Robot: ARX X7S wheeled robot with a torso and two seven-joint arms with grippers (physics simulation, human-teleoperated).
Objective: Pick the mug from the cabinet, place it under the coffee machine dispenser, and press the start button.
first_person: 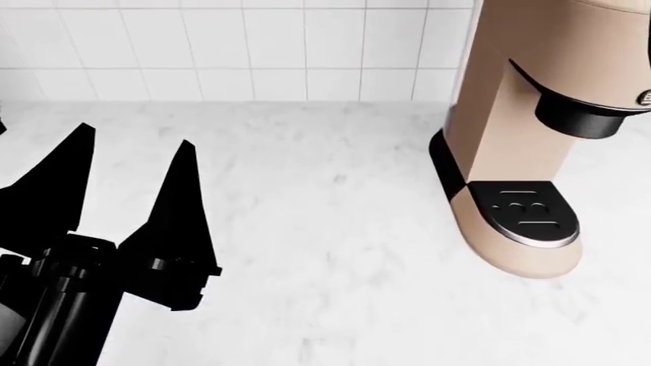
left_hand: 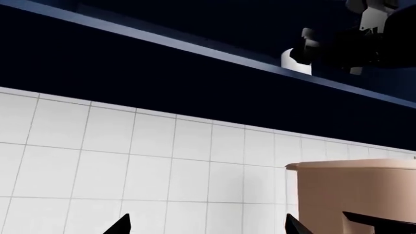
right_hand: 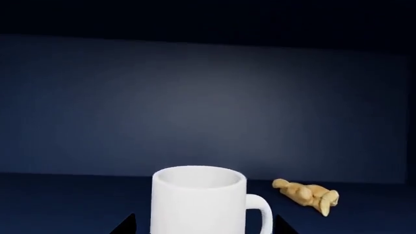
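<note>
The white mug (right_hand: pixel 198 202) stands upright on the dark blue cabinet shelf, its handle to one side. My right gripper (right_hand: pixel 204 226) is open, with one black fingertip on each side of the mug's lower body, apart from it. The left wrist view shows the mug (left_hand: pixel 295 62) on the shelf with the right gripper (left_hand: pixel 309 48) around it. My left gripper (first_person: pixel 134 141) is open and empty above the marble counter, left of the beige coffee machine (first_person: pixel 508 99). The start button (first_person: pixel 645 97) is cut by the head view's right edge.
The machine's dark drip tray (first_person: pixel 521 213) lies under the black dispenser (first_person: pixel 580 118). A piece of ginger root lies on the shelf beside the mug. A white tiled wall (first_person: pixel 254 46) backs the counter, below the cabinet (left_hand: pixel 195 73).
</note>
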